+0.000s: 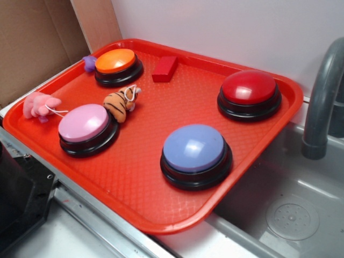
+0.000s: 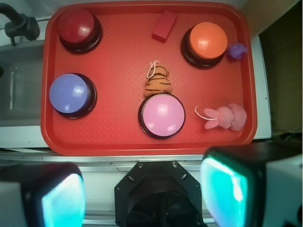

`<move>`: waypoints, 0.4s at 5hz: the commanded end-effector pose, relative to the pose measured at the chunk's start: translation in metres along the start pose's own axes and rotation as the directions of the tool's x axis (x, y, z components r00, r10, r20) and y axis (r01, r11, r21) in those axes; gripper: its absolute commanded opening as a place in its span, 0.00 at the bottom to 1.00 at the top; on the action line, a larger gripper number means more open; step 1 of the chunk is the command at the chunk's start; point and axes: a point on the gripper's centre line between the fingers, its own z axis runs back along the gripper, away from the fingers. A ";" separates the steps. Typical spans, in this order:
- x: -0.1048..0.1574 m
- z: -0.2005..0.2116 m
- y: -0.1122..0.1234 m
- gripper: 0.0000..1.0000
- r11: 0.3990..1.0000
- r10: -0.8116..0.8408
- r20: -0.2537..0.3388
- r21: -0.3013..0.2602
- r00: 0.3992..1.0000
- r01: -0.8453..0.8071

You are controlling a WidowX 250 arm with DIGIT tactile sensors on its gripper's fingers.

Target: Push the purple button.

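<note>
The purple button (image 1: 193, 149), a lavender dome on a black base, sits at the front right of the red tray (image 1: 161, 212). In the wrist view it (image 2: 70, 93) lies at the tray's left side. My gripper (image 2: 147, 194) is open, high above the table's near edge over the robot base, well short of the tray. Its two fingers (image 2: 222, 187) show wide apart with nothing between them. The gripper is out of sight in the exterior view.
On the tray are a pink button (image 1: 84, 123), an orange button (image 1: 115, 61), a red button (image 1: 249, 88), a red block (image 1: 164, 69), a tiger plush (image 1: 120, 103), a pink plush (image 1: 38, 105) and a small purple plush (image 1: 89, 63). A sink with a grey faucet (image 1: 322, 97) lies to the right.
</note>
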 end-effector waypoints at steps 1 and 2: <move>0.000 0.000 0.000 1.00 1.000 0.000 0.000 0.000 1.000 0.000; 0.045 -0.040 -0.029 1.00 0.979 -0.198 -0.073 0.027 0.978 0.200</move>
